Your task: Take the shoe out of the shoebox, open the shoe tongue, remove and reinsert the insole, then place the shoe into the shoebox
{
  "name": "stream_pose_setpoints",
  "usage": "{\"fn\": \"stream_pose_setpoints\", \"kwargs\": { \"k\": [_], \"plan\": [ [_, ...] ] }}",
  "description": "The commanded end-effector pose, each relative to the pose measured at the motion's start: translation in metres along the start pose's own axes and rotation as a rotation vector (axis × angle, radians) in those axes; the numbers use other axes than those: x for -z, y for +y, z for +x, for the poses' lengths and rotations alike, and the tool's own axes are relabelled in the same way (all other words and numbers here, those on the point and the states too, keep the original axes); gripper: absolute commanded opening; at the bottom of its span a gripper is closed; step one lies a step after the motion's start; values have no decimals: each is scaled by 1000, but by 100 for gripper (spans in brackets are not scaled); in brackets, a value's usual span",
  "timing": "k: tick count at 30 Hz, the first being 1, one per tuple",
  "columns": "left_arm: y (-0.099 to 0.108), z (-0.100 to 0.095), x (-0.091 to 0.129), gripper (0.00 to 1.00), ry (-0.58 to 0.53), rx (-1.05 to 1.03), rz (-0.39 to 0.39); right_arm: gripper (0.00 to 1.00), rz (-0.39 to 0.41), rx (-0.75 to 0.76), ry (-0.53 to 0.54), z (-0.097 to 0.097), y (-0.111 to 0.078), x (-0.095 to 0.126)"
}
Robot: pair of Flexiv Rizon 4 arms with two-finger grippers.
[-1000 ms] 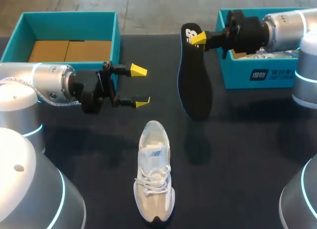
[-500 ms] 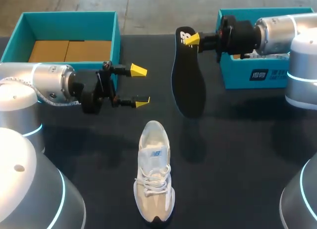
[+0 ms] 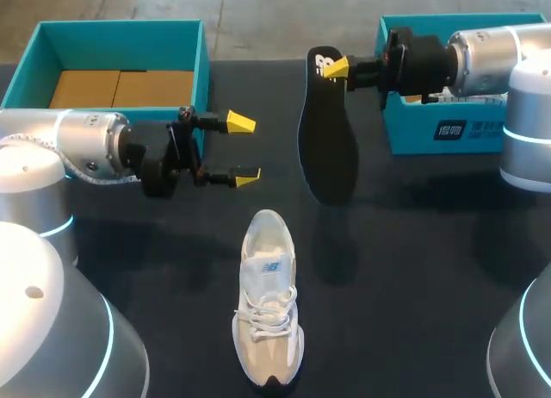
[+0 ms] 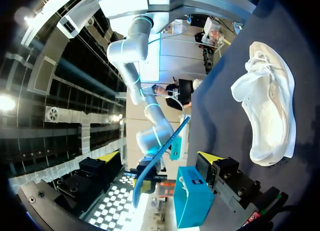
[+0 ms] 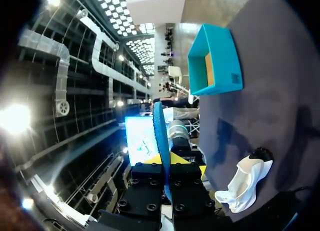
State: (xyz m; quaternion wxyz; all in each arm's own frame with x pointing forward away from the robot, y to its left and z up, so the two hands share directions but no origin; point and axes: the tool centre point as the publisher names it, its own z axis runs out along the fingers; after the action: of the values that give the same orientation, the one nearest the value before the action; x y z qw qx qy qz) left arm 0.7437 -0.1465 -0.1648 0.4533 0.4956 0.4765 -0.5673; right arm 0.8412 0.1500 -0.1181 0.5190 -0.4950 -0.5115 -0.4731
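Observation:
A white shoe [image 3: 269, 299] lies on the black table with its toe toward the near edge; it also shows in both wrist views [image 4: 270, 111] [image 5: 245, 186]. My right gripper [image 3: 337, 67] is shut on the heel end of a black insole [image 3: 327, 131], which hangs in the air to the right of and beyond the shoe. In the right wrist view the insole [image 5: 160, 131] stands edge-on between the fingers of the right gripper [image 5: 167, 158]. My left gripper [image 3: 244, 150] is open and holds nothing, left of and beyond the shoe. Its open fingers [image 4: 107, 156] frame the distant insole [image 4: 175, 136].
An open teal shoebox [image 3: 120, 32] with a cardboard floor stands at the far left [image 5: 215, 61]. A second teal box [image 3: 439, 131] with paper inside stands at the far right, under my right arm [image 4: 192, 201].
My right gripper carried the insole a little to the left, then held still. The left arm and the shoe have not moved.

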Motion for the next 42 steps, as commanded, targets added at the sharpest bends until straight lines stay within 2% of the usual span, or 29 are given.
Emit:
{"fn": "stream_pose_setpoints", "kwargs": {
  "k": [1,12,24,42],
  "plan": [
    [0,1,-1,100,-2,-2,-3,0,-2,-1,-2,0,-1,0],
    [-5,4,-4,100,2,-53,4,0,-2,-1,-2,0,-1,0],
    [-5,9,-24,100,15,-174,-4,0,-2,-1,-2,0,-1,0],
    [12,13,-52,100,-8,-243,-19,0,-2,-1,-2,0,-1,0]
  ]
}}
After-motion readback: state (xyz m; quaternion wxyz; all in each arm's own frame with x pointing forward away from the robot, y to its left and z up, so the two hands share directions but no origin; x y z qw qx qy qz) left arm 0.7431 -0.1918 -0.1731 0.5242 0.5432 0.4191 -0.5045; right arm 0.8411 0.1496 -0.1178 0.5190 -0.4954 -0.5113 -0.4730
